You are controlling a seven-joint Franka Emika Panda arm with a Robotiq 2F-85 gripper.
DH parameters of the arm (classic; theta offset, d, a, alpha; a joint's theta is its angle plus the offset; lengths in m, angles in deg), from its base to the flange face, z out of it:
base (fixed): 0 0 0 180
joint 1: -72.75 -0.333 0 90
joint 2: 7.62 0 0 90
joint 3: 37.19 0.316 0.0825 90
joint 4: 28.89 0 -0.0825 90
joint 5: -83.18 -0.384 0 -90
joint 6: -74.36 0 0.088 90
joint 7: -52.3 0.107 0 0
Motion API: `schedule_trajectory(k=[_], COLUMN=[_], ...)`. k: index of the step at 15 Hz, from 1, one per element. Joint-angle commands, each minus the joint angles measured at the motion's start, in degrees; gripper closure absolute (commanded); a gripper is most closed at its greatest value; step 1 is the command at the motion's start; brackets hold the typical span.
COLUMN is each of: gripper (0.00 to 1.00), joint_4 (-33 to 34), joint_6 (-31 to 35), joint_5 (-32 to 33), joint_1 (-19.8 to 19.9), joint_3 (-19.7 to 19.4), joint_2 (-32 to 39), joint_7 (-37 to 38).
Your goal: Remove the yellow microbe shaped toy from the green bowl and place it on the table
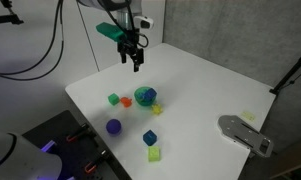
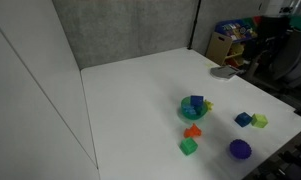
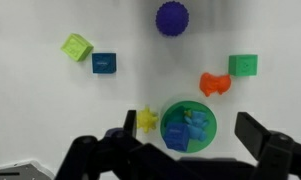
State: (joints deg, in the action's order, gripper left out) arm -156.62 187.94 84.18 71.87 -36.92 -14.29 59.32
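The yellow microbe shaped toy [image 3: 147,120] is showing in the wrist view just outside the green bowl [image 3: 180,104], against its rim. Whether it is resting fully on the table [image 3: 30,110] or leaning on the bowl's wall, I cannot tell. A blue piece [image 3: 195,125] is sitting inside the bowl. Bowl and toy are lying near the middle of the tabletop, well away from every edge.

An orange toy [image 3: 214,84] and a green cube [image 3: 244,65] are lying near the bowl on its other side. A purple ball [image 3: 172,17], a blue cube [image 3: 104,65] and a yellow-green cube [image 3: 76,46] are lying farther out.

The gripper [image 1: 134,62] is hovering high above the table, roughly over the bowl, with its fingers spread wide and holding nothing.

To do this step well, I judge it should be centring over the toy before descending. It should be turning so the fingers close along the bowl's rim rather than across it, or one finger is likely to be striking the wall and shoving the bowl. The toy is small and lumpy, so a low, centred pinch looks safest. The bare white stretch towards an edge looks like the best spot for setting it down.
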Motion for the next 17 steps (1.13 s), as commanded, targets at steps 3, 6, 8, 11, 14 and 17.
schedule_trajectory(k=[3, 6, 8, 11, 14, 17], gripper=[0.0, 0.0, 0.0, 0.0, 0.0, 0.0], joint_4=[-0.91, -0.2, 0.29, 1.57, 1.94, 0.33], joint_6=[-3.02, -4.37, -5.24, -9.71, -12.78, -10.5], joint_5=[-0.17, -0.45, -0.3, -0.86, -0.35, -0.13], joint_1=[0.82, 1.36, 1.73, 1.67, 1.73, 1.73], joint_3=[-0.09, -0.38, -0.47, -0.95, -1.06, -0.44], joint_2=[-10.6, -14.02, -15.4, -15.28, -15.16, -15.43], joint_7=[0.03, -0.29, -0.3, -1.64, -2.15, -0.59])
